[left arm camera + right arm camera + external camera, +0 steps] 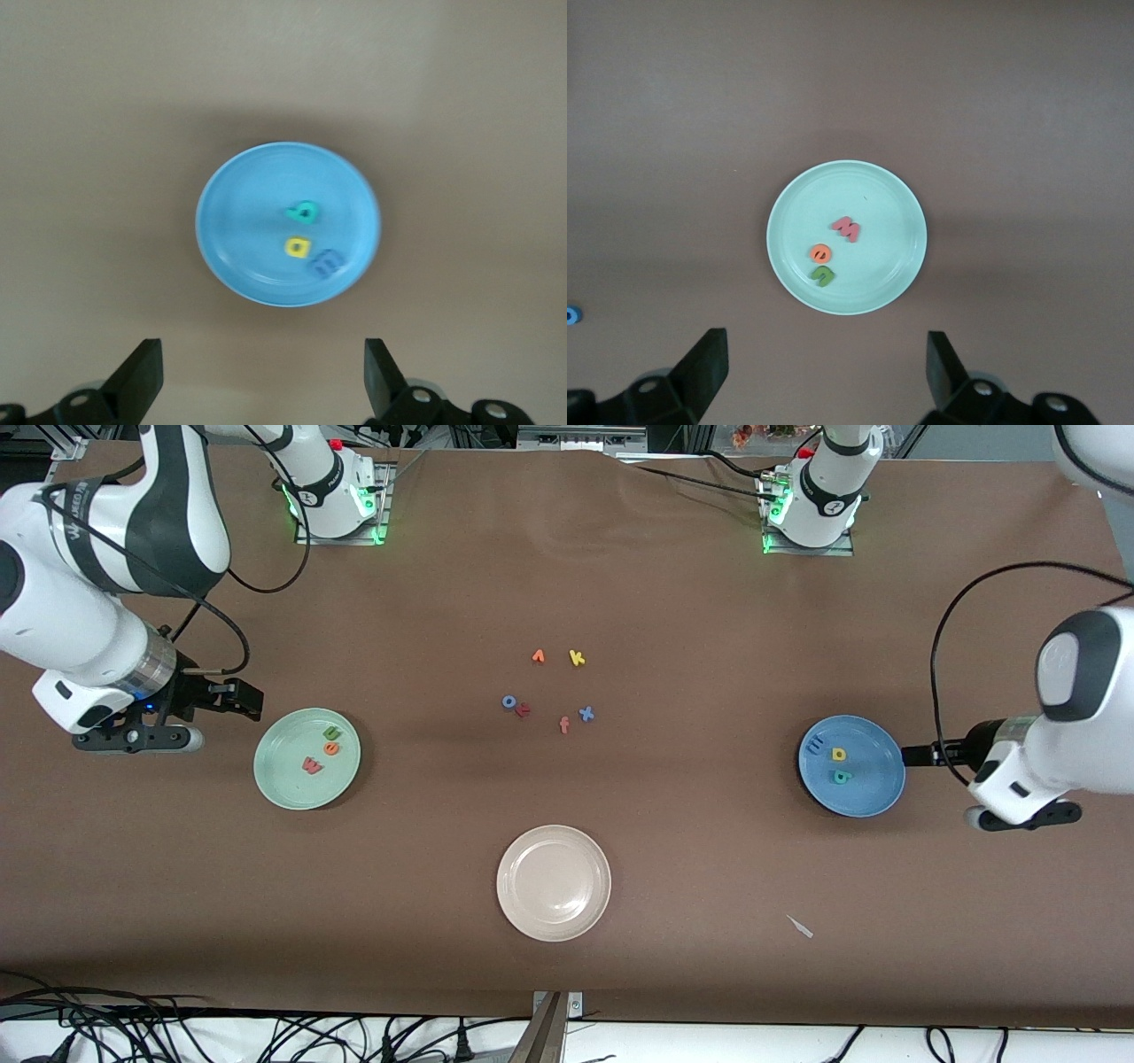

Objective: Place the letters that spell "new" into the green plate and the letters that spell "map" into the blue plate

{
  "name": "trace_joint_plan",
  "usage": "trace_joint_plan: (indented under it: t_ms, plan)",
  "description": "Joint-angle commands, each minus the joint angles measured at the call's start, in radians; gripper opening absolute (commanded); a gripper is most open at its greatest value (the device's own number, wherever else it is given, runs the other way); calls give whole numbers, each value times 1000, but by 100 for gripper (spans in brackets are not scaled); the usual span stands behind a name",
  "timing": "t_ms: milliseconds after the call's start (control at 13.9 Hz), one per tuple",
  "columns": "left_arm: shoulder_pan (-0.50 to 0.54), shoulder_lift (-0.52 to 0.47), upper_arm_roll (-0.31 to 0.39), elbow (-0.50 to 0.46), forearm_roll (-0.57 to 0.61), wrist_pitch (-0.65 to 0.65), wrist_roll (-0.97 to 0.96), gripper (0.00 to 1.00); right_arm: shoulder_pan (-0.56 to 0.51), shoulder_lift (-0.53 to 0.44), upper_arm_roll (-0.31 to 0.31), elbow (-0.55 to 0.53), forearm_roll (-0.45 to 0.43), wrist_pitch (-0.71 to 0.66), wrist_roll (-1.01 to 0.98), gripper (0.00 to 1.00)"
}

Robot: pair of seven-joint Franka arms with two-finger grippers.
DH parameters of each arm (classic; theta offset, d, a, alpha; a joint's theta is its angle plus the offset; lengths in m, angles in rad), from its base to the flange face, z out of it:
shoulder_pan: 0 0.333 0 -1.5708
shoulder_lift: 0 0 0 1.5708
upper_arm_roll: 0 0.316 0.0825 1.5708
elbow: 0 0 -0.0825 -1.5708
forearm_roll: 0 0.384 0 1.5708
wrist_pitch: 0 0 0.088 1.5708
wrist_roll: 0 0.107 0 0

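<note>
The green plate (283, 781) (897, 221) lies toward the right arm's end of the table. In it lie a green n (331, 732) (822, 276), an orange e (330, 747) (819, 254) and a pink-red w (311, 765) (847, 229). The blue plate (875, 788) (237, 221) lies toward the left arm's end and holds a blue m (817, 742) (326, 262), a yellow a (838, 755) (297, 247) and a teal p (840, 777) (303, 212). My right gripper (252, 700) (826, 367) hangs open and empty over bare table beside the green plate. My left gripper (917, 755) (263, 372) hangs open and empty beside the blue plate.
A beige plate (554, 882) sits nearer the front camera, mid-table. Loose letters lie in the middle: an orange one (538, 656), yellow k (577, 658), blue o (508, 701) (571, 314), a red one (523, 709), salmon f (564, 725), blue x (586, 713). A white scrap (801, 927) lies near the front edge.
</note>
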Motion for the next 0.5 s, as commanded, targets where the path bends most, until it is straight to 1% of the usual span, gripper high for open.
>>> trace_joint_plan:
  t_ms: [0,72,143,215,287,359,430]
  plan:
    - [-61,-164,80,-113,-63,50,18,100,-249,-54,244,28,-20,-107,0,99]
    - [-58,-207,80,-128,-69,62,21,100,-360,-75,353,39,-31,-141,0,99]
    - [-57,-244,79,-142,-60,62,19,100,-437,-112,430,37,-57,-157,2,99]
    - [-57,-275,76,-153,-61,62,19,100,-479,-136,475,33,-65,-178,3,99]
    - [-55,-298,74,-153,-75,61,19,100,-517,-161,507,31,-65,-202,3,99]
    - [-54,-331,70,-155,-78,52,18,100,-578,-176,564,33,-65,-233,3,99]
    - [-54,-368,54,-155,-78,49,16,100,-675,-178,655,45,-65,-255,3,99]
